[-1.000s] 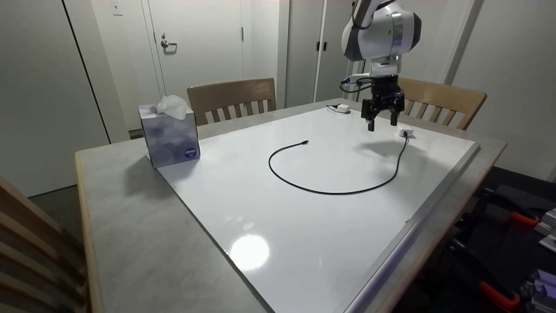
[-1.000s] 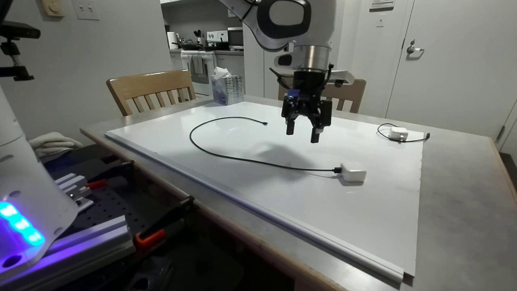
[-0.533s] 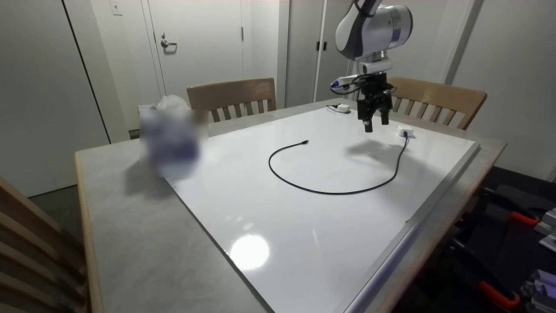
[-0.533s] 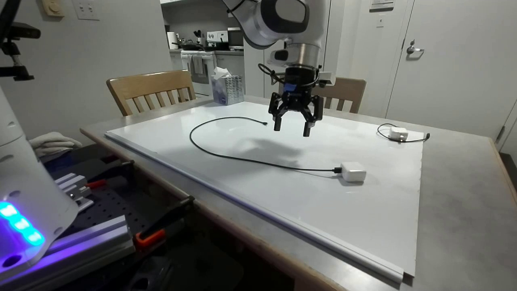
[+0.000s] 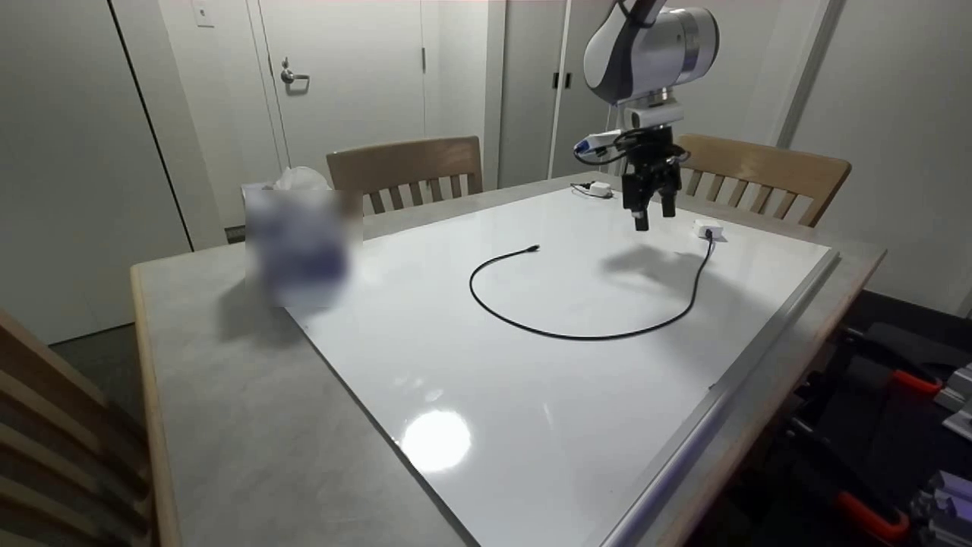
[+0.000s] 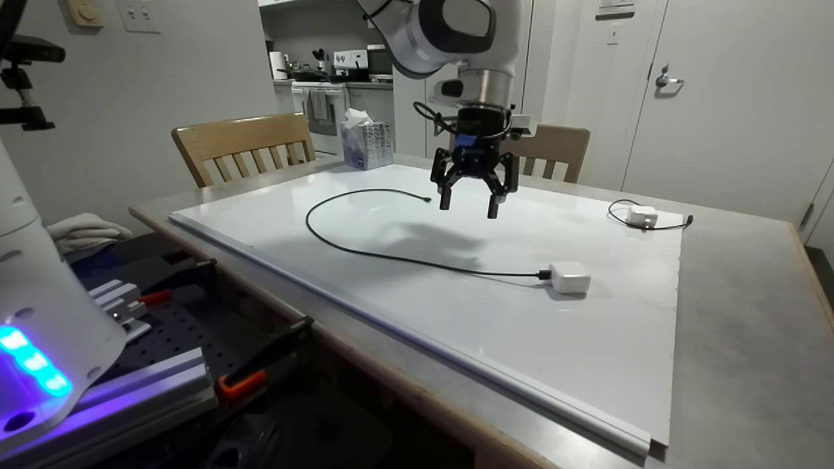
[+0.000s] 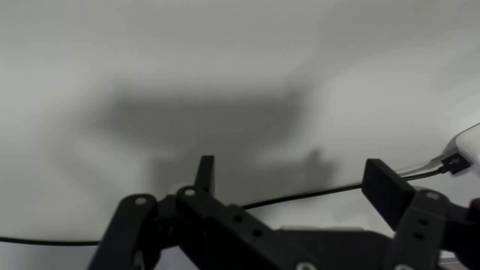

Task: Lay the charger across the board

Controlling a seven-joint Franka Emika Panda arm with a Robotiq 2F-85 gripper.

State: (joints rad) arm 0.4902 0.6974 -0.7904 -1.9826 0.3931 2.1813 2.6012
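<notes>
Over the board (image 6: 515, 312), inside its edges, spread jaws hang clear.

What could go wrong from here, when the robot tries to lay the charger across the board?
The black cable is thin and lies on the board, so the end effector, open above the board, might miss the cable or scrape the surface. The cable runs into a plug block, so lifting the cable might drag the block along or unplug it. A second white block, near a corner of the board, might be taken by mistake.
</notes>
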